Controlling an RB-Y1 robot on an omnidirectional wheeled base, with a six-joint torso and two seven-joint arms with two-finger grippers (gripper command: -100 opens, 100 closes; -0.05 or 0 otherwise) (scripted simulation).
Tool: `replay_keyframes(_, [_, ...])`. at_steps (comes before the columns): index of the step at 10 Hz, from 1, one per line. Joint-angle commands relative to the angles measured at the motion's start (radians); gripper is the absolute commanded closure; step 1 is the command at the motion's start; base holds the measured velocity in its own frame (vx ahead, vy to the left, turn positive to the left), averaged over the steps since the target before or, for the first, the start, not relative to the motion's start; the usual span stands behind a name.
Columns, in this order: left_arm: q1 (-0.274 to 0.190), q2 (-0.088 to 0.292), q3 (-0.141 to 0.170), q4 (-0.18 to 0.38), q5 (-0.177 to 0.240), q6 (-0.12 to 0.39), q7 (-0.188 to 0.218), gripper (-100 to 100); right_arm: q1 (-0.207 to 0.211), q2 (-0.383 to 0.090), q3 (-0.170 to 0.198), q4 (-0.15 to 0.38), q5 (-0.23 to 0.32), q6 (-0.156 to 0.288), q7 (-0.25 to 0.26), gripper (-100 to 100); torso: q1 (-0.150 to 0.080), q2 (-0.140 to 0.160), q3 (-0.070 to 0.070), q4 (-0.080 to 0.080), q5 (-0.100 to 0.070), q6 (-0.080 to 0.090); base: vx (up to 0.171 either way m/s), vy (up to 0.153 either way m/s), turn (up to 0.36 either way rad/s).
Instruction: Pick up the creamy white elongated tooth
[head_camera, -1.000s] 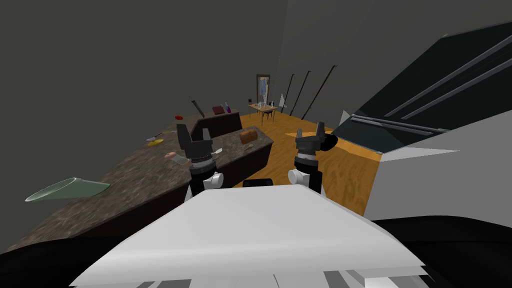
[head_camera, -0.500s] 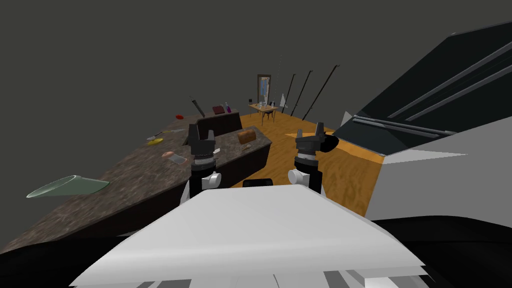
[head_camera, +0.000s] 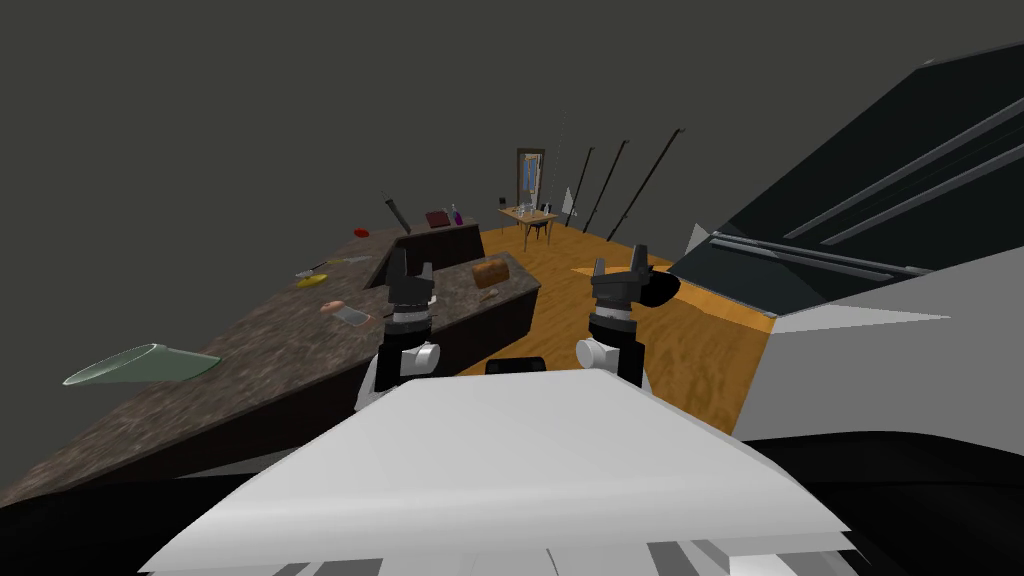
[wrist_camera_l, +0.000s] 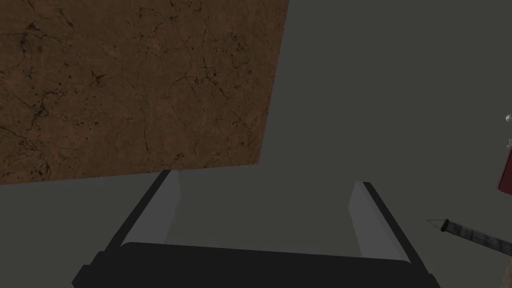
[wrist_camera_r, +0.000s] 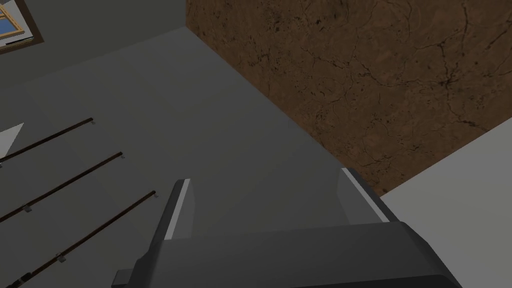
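Counter (head_camera: 260, 345) beneath spread left pincer (wrist_camera_l: 265, 178)

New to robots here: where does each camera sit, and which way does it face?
Head view: on the head, steeply down and forward over the counter and wooden floor; both forearms, left gripper and right gripper show.
Left wrist view: on the left hand, along its open fingers toward a grey wall.
Right wrist view: on the right hand, along its open fingers toward a grey wall with dark poles.
Shared: head and right wrist views both show those poles.
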Motion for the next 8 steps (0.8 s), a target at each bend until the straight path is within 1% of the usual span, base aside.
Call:
replay_keyframes(1, [-0.002,0.008,0.004,0.000,0.011,0.046,0.003,-100,0.000,0.000,0.000,0.000,0.000,0.000,0.000,0,0.000,0.000,0.000,0.000,0.000,0.000,0.006,-0.079,0.029])
replay_keyframes(2, [-0.015,0.019,0.011,0.007,0.033,0.074,0.007,-100,0.000,0.000,0.000,0.000,0.000,0.000,0.000,0,0.000,0.000,0.000,0.000,0.000,0.000,0.015,-0.103,0.047])
replay_keyframes(3, [-0.015,0.019,0.011,0.007,0.033,0.096,0.007,-100,0.000,0.000,0.000,0.000,0.000,0.000,0.000,0,-0.001,-0.001,0.000,0.000,0.000,0.000,0.008,-0.097,0.035])
replay_keyframes(4, [-0.015,0.019,0.011,0.007,0.033,0.108,0.007,-100,0.000,0.000,0.000,0.000,0.000,0.000,0.000,0,-0.001,-0.001,0.000,0.000,0.000,0.000,0.006,-0.042,0.005])
replay_keyframes(5, [-0.028,0.028,0.018,0.013,0.057,0.143,0.011,-100,0.000,0.000,0.000,0.000,0.000,0.000,0.000,0,0.002,-0.001,0.000,0.000,0.000,0.000,0.014,-0.061,0.056])
replay_keyframes(6, [-0.028,0.028,0.018,0.013,0.057,0.168,0.011,-100,0.000,0.000,0.000,0.000,0.000,0.000,0.000,0,0.002,-0.001,-0.001,0.000,0.000,0.000,0.001,-0.081,0.034])
replay_keyframes(7, [-0.028,0.028,0.018,0.013,0.057,0.174,0.011,-100,0.000,0.000,0.000,0.000,0.000,0.000,0.000,0,0.001,0.000,0.000,0.000,0.000,0.000,-0.002,-0.046,-0.002])
replay_keyframes(8, [-0.041,0.034,0.026,0.020,0.082,0.215,0.015,-100,0.000,0.000,0.000,0.000,0.000,0.000,0.000,0,0.002,0.000,0.000,0.000,0.000,0.000,0.023,-0.069,0.069])
